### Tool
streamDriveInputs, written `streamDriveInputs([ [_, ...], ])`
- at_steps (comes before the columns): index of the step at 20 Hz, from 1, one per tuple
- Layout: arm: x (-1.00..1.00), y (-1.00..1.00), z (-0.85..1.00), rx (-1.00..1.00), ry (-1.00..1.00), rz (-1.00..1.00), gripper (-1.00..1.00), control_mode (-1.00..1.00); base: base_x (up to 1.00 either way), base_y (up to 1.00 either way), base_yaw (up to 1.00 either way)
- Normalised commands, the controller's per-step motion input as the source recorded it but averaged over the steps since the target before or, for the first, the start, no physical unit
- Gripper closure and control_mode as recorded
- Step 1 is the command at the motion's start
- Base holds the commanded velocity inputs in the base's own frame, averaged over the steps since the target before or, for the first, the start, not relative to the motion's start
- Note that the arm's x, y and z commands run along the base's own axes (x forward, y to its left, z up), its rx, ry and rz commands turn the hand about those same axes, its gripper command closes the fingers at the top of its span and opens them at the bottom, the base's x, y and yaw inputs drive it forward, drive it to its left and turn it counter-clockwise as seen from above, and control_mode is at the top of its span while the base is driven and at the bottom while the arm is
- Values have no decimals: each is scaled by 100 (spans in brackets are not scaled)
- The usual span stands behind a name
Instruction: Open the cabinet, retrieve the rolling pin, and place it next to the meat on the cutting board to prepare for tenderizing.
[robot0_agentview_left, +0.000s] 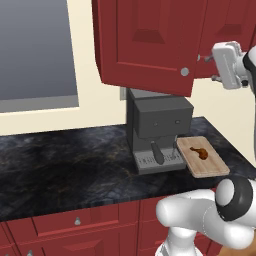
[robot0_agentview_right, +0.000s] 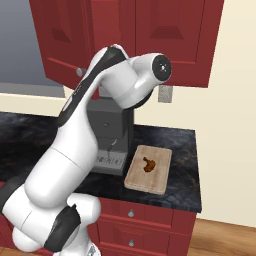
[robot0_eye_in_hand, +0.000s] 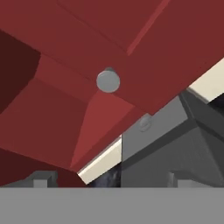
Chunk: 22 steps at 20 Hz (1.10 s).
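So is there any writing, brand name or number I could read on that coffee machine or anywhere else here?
No readable text anywhere in these pictures.
Coffee machine: pale marks on the front of its base, too small and blurred to read.
Cabinet, cutting board, meat and counter: no words, labels or numbers.

I can read no text, label or number anywhere; the faint markings on the coffee machine front panel may be lettering, too blurred to tell.
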Motion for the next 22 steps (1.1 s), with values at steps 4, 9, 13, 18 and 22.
streamDriveInputs([
  [4,-3,26,0,13,6,0,-100,-100,0,0,0],
  [9,-5,37,0,11,6,0,-100,-100,0,0,0],
  [13,-5,47,0,3,10,1,-100,-100,0,0,0],
  [18,-30,46,0,2,7,3,-100,-100,0,0,0],
  [22,-93,36,0,5,0,6,-100,-100,0,0,0],
])
